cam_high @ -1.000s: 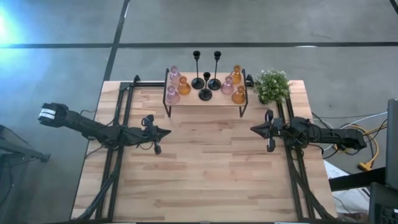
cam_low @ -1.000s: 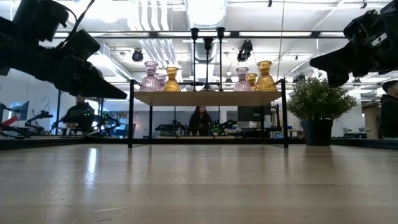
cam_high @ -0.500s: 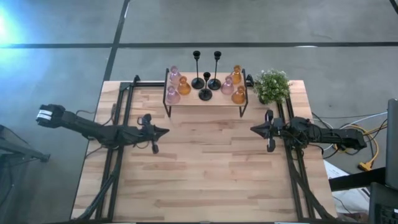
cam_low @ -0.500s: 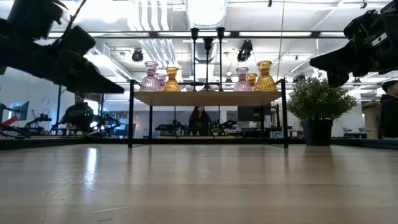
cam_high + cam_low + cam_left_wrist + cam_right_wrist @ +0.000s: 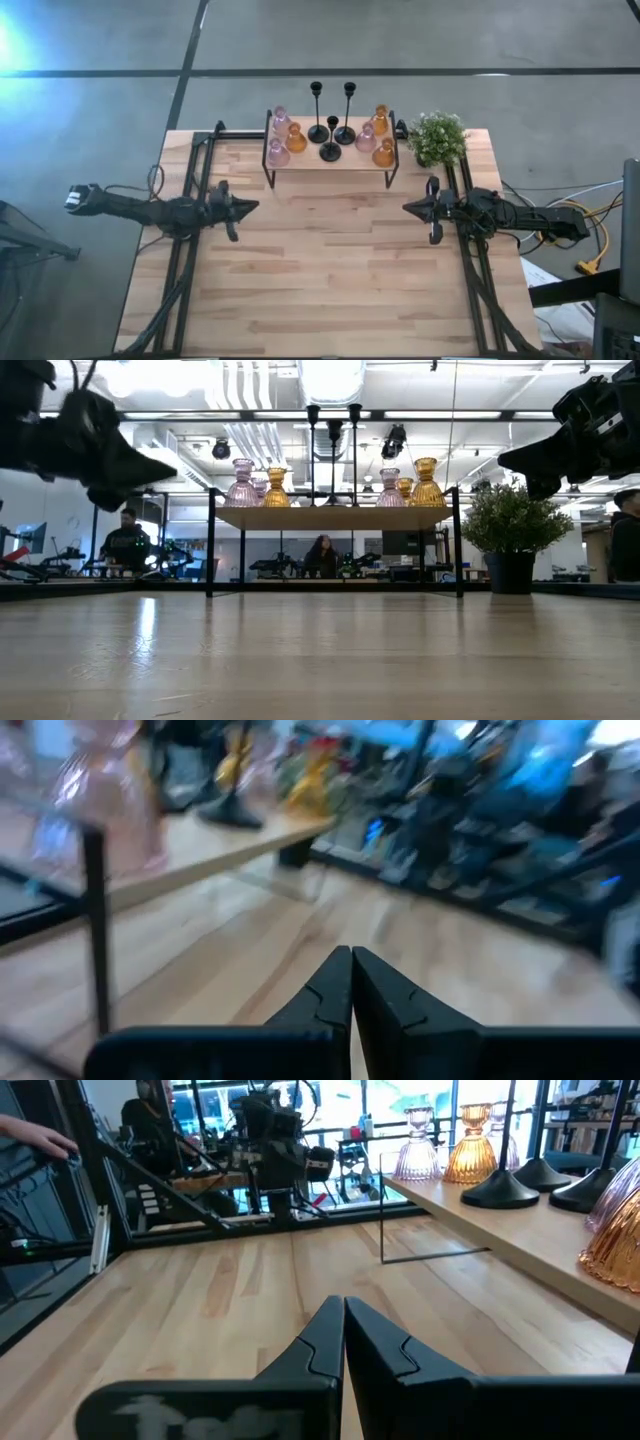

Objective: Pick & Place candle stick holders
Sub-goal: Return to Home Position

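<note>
Left gripper (image 5: 252,206) hovers over the counter (image 5: 320,290) toward its left edge, fingers (image 5: 325,992) pressed together, holding nothing. Shelf (image 5: 330,166) stands at the middle of the counter's far edge. All nine candle stick holders (image 5: 345,133) are on the shelf: two pink holders (image 5: 277,153) and an amber holder (image 5: 296,137) at its left end, three black holders (image 5: 331,150) in the middle, one pink and two amber at its right end. Right gripper (image 5: 408,208) hovers toward the right edge, fingers (image 5: 320,1342) closed, empty. Plant (image 5: 437,137) sits at the far right corner, just beside the shelf.
</note>
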Robot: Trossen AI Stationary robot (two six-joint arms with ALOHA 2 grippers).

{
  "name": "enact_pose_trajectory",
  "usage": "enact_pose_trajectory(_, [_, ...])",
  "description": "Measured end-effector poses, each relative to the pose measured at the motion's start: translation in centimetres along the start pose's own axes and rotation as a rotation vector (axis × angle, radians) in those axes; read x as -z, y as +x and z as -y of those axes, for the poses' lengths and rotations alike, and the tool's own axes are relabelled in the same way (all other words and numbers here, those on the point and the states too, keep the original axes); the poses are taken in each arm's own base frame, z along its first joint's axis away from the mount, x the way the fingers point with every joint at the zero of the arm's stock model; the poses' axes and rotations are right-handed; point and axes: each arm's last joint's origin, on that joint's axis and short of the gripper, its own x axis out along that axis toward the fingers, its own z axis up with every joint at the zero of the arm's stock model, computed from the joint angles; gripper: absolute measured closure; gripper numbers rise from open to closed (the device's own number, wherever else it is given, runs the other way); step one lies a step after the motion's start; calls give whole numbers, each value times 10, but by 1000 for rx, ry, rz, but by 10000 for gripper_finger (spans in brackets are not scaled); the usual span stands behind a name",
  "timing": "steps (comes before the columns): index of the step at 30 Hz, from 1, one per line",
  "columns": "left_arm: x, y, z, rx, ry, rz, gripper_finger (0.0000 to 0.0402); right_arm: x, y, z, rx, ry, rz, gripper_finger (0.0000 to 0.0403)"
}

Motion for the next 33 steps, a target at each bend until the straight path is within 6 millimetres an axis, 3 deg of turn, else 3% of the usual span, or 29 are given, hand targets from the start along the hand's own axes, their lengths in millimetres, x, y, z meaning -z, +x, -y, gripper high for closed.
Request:
enact_pose_trajectory(9, [-10,-13,2,235,105,74,387,0,0,0,1,0,0,394])
enact_pose_trajectory(20, [-4,-15,-5,277,220,25,387,0,0,0,0,0,0,394])
enact_pose_trajectory(33, [-4,-12,-13,249,227,9,388,0,0,0,0,0,1,394])
